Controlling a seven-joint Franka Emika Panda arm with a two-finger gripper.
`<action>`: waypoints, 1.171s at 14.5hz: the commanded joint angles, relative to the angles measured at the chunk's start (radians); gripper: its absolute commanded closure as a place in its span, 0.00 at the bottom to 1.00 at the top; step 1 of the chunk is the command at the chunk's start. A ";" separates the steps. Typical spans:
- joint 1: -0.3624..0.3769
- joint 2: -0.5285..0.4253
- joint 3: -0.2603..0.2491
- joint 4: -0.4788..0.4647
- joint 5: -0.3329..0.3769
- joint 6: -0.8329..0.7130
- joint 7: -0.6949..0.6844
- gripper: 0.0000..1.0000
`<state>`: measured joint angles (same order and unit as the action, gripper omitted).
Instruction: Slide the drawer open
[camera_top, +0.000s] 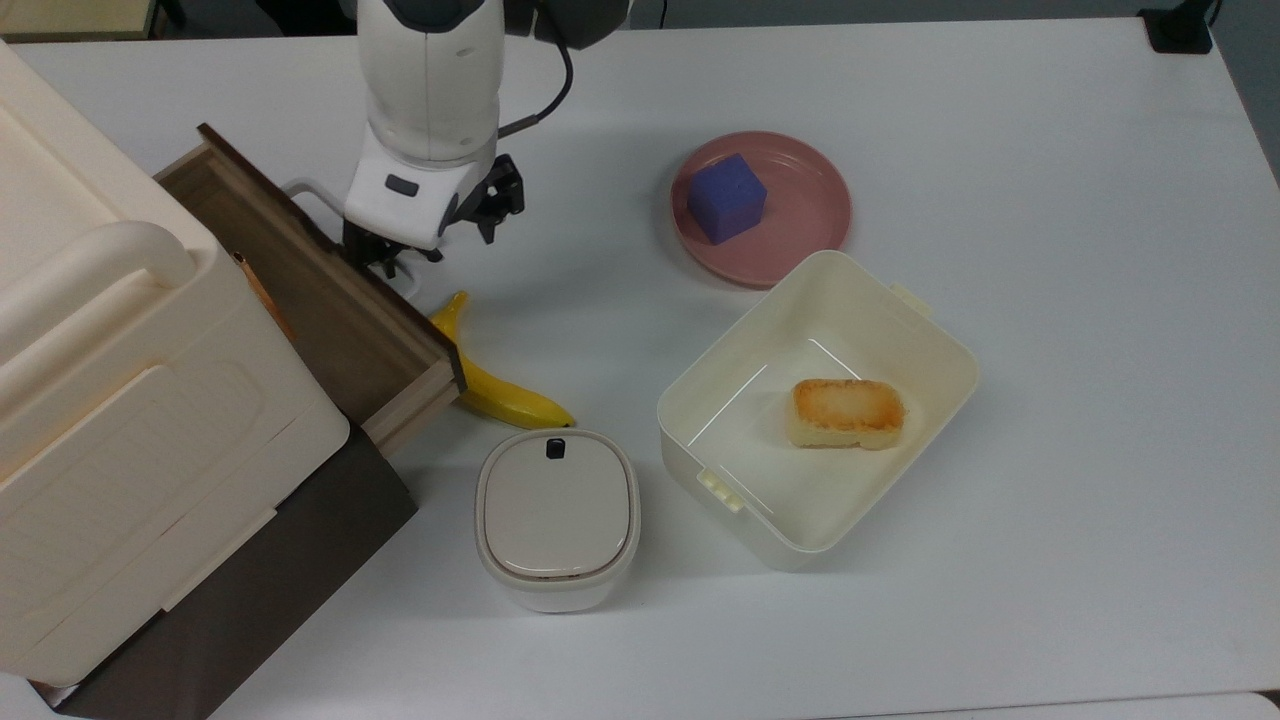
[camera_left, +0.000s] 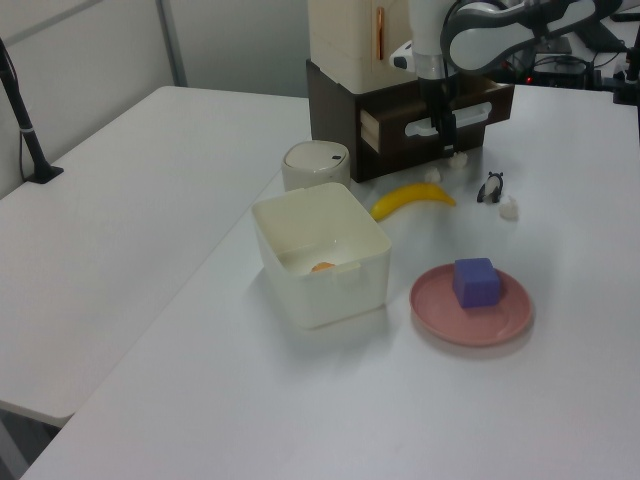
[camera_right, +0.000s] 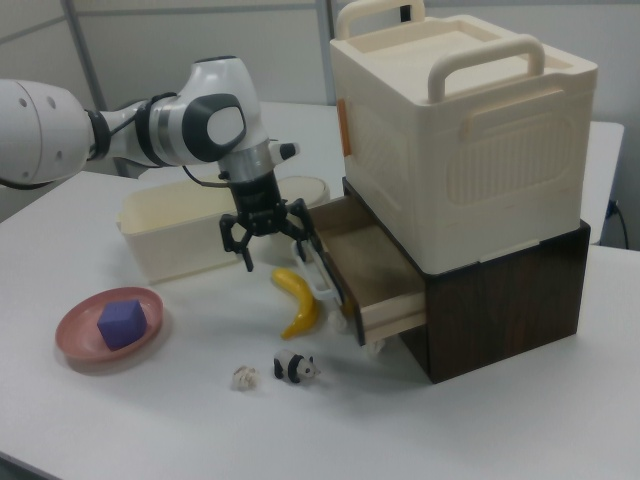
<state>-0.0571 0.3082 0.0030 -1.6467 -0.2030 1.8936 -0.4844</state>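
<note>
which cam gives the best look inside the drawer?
Right view: the drawer stands pulled out, its wooden floor and side walls plain. Top view shows the drawer partly under the cream box. Left view gives just the dark front panel.
</note>
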 joint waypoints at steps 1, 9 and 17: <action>0.013 -0.031 0.072 -0.056 0.089 -0.097 0.010 0.00; -0.079 -0.076 0.057 0.070 0.318 -0.097 0.070 0.00; -0.116 -0.207 0.054 0.074 0.356 -0.125 0.304 0.00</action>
<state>-0.1587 0.1794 0.0454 -1.5574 0.1434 1.8159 -0.3561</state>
